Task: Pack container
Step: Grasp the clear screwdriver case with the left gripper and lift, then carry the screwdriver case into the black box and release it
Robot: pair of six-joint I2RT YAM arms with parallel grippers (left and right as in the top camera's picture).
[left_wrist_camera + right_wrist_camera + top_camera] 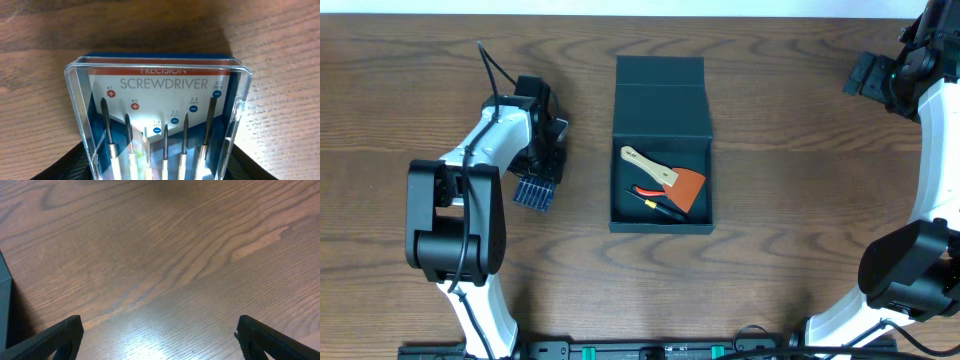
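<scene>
The dark teal-black container [661, 120] lies open at the table's middle, its flap lid folded back at the far side. Inside lie a wooden-handled scraper with an orange blade [672, 179] and a small red and black tool [654, 201]. My left gripper [540, 165] is left of the container and shut on a clear case of precision screwdrivers [532, 191], which rests on the table. In the left wrist view the case [158, 105] fills the lower middle of the frame, with my fingers against both its sides. My right gripper [868, 74] is open and empty at the far right.
The table is brown wood [165, 255]. A corner of the container [4, 305] shows at the left edge of the right wrist view. The left arm's cable [488, 70] loops above the table at the far left.
</scene>
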